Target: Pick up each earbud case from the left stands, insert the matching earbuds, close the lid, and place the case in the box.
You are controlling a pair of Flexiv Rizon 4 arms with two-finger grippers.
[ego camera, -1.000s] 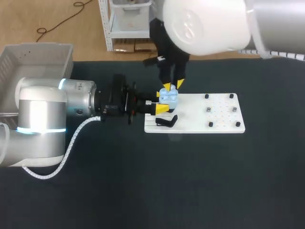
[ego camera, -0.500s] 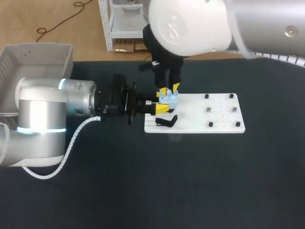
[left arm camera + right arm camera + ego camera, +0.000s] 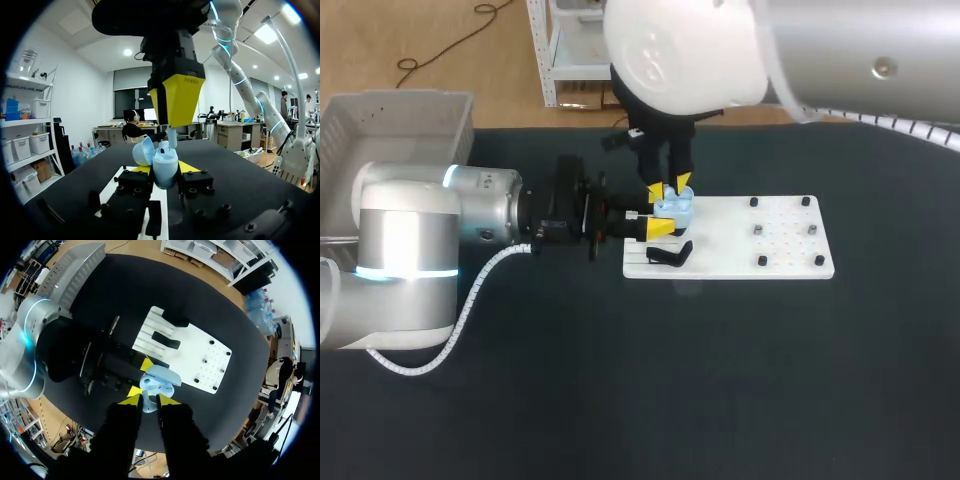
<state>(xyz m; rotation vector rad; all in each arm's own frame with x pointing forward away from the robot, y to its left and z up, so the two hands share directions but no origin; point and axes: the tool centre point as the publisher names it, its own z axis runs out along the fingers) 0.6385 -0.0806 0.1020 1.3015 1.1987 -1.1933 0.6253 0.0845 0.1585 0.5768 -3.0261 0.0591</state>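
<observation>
One blue case (image 3: 672, 207), lid open, is pinched in the left tool (image 3: 165, 169) over the white board (image 3: 780, 250) while the right tool (image 3: 669, 186) pinches an earbud (image 3: 147, 401) at its mouth; closing and boxing look still undone.

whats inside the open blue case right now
A pale earbud, pinched by the right gripper, stands in the open earbud case held by the left gripper. That gripper covers the rest, so a second earbud cannot be told.
</observation>
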